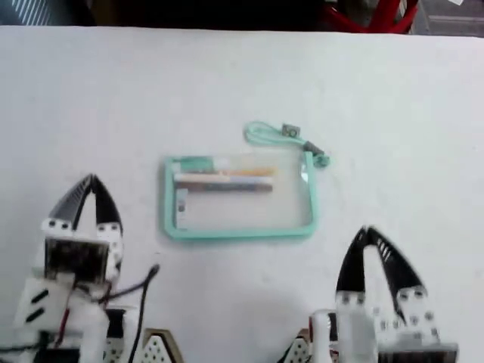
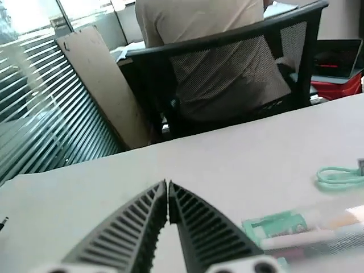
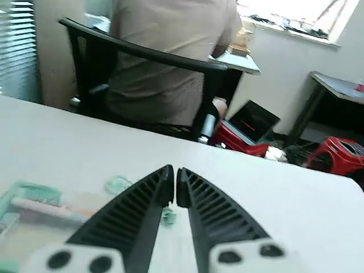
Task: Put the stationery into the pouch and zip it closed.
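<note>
Noted a clear flat plastic pouch with mint-green edging (image 1: 238,198) lying flat mid-table, ahead of both arms and between them, touched by neither. Seen through its wall: long thin stationery pieces (image 1: 223,180), white-grey and orange-tinted, lying side by side along the far edge; also one small pale item (image 1: 180,204) against the end nearer the left arm, kind not legible. Cannot tell whether the zip is drawn. Logged a mint-green looped cord with a small tag (image 1: 266,134) running from the pouch's far right corner out onto the white table (image 1: 393,91). Found left gripper (image 1: 92,181) at front-left, fingers pressed together on nothing, apart from the pouch. Found right gripper (image 1: 368,231) at front-right, likewise pressed together on nothing, near the pouch's near right corner without touching.
</note>
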